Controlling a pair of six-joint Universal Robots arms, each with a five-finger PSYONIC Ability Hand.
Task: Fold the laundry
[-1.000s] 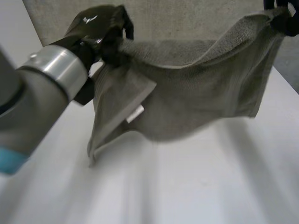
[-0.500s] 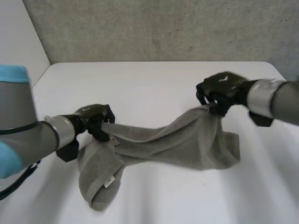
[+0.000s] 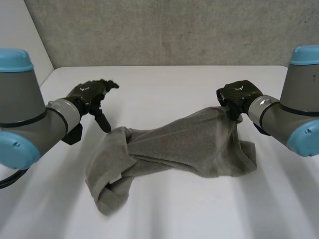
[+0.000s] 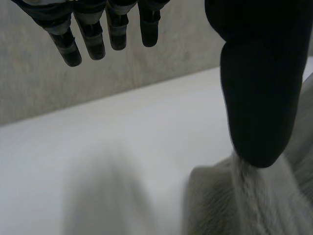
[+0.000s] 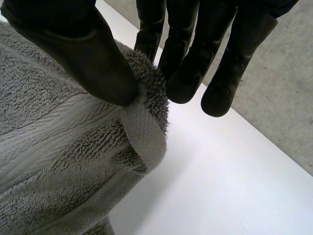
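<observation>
Rumpled grey terry towel (image 3: 184, 149) lies mid-frame; right hand (image 3: 238, 97) pinches its right end, left hand (image 3: 89, 94) spread open, left.

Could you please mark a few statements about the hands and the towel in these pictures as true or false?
1. The left hand is open, its fingers straight. True.
2. The right hand pinches the grey towel between thumb and fingers. True.
3. The towel lies flat and neatly folded. False: it is bunched and rumpled, lifted at the end that the right hand holds.
4. The table is dark wood. False: it is white.
</observation>
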